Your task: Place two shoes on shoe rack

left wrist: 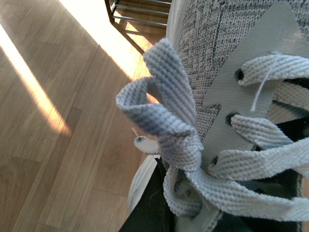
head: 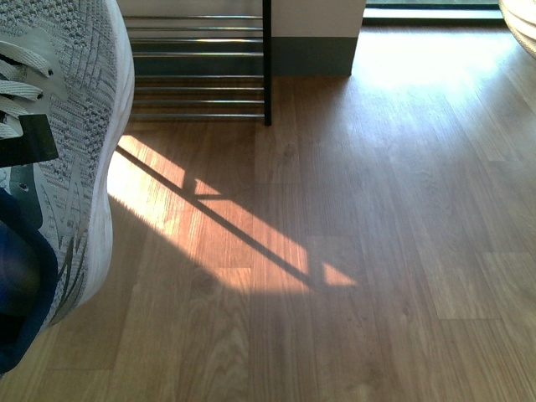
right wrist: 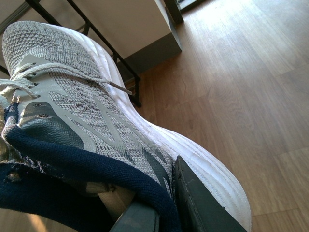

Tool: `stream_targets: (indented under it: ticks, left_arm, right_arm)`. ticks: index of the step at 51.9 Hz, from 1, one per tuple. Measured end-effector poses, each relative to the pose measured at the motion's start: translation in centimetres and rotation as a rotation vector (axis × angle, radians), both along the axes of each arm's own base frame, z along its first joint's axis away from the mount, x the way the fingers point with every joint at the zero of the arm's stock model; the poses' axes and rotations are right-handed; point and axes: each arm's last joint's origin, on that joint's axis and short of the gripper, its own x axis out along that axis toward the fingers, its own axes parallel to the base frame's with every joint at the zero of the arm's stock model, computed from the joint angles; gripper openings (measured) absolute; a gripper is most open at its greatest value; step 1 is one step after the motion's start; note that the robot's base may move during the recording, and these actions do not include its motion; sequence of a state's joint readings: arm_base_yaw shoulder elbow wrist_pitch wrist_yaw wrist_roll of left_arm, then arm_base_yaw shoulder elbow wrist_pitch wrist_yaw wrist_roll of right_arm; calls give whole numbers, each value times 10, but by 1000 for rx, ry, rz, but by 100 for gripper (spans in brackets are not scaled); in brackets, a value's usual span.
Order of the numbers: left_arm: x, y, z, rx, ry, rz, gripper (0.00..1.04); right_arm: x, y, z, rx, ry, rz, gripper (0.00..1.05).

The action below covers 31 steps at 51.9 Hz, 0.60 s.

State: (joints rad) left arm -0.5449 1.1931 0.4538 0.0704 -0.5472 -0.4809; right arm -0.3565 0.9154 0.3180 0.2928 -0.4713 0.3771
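My worry is the grip. My right tool (right wrist: 169, 212) is clenched on the soft navy collar of the right-hand shoe (right wrist: 96, 111), one finger inside and one outside, so the heavy white sole could swing or slide out as I reach. My left tool (left wrist: 164, 212) grasps the left-hand shoe (head: 79, 126) at the tongue, I judge, and its loose laces (left wrist: 164, 111) could snag a chrome rod of the shoe rack (head: 197, 59). That shoe also fills the left of my front view, hiding part of the rack. Both shoes seem lifted off the floor (head: 377, 251), toes toward the rack ahead; the rods have gaps, so a tilted sole may drop through
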Motion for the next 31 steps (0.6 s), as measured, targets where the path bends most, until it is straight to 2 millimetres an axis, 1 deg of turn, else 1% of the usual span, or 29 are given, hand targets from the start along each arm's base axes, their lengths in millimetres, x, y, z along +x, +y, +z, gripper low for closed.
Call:
stream_targets:
  ticks: [31]
  left_arm:
    - [0,0,0,-1,1,-3,2]
  right_arm:
    - [0,0,0,-1,1,-6,4]
